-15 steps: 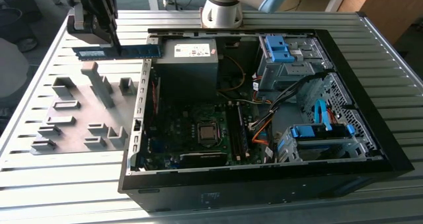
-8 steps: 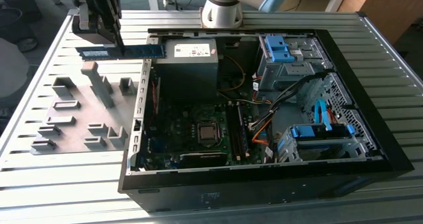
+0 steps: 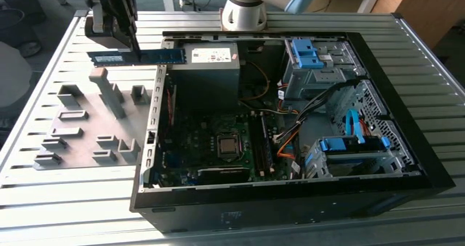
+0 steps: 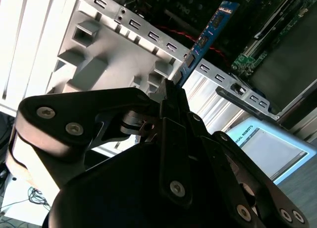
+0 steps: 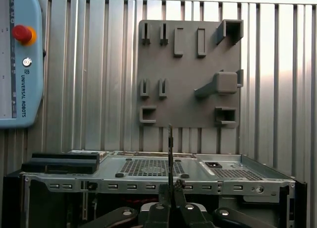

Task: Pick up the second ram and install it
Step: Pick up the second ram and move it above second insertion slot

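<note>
The second ram [image 3: 160, 55] is a thin blue stick held level above the table, reaching over the far left corner of the open computer case [image 3: 291, 202]. My gripper [image 3: 134, 51] is shut on its middle, hanging above the far end of the grey holder plate [image 3: 80, 142]. In the second wrist view the second ram [image 4: 208, 32] sticks out past the dark fingers [image 4: 173, 96] towards the case frame. The first wrist view shows the second ram [image 5: 170, 153] edge-on, rising from the gripper [image 5: 170, 191] over the case wall, with the holder plate [image 5: 188, 104] beyond.
Inside the case lie the motherboard [image 3: 218, 142], long memory slots [image 3: 265, 148], a power supply [image 3: 210, 55] and drive bays with blue latches [image 3: 309, 53]. Grey blocks [image 3: 109, 93] stand on the holder plate. A teach pendant [image 5: 17, 59] rests on the slatted table [image 3: 73, 208]. The robot base [image 3: 243, 9] stands at the back.
</note>
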Motion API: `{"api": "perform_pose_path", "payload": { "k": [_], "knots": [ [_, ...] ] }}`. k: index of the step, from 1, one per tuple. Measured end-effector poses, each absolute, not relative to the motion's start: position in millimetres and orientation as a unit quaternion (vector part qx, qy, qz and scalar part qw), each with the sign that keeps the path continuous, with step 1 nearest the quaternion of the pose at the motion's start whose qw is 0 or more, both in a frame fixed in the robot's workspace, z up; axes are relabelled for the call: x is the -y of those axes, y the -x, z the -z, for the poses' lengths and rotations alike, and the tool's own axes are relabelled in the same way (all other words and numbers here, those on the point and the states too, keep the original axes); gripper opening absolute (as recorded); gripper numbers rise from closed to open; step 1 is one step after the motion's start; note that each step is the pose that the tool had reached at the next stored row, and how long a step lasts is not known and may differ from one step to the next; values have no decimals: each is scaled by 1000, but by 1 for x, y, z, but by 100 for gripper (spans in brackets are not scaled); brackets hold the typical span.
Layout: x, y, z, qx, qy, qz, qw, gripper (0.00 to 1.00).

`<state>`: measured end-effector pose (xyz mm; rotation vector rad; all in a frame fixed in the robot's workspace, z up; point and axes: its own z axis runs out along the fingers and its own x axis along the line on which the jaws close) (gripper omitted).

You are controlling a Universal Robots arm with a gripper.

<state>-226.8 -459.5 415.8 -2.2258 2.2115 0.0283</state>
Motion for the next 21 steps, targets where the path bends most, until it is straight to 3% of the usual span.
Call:
{"api": "perform_pose_path", "payload": {
  "k": [21],
  "knots": [
    [460, 213, -415, -705, 709, -9, 2, 14]
  ]
}}
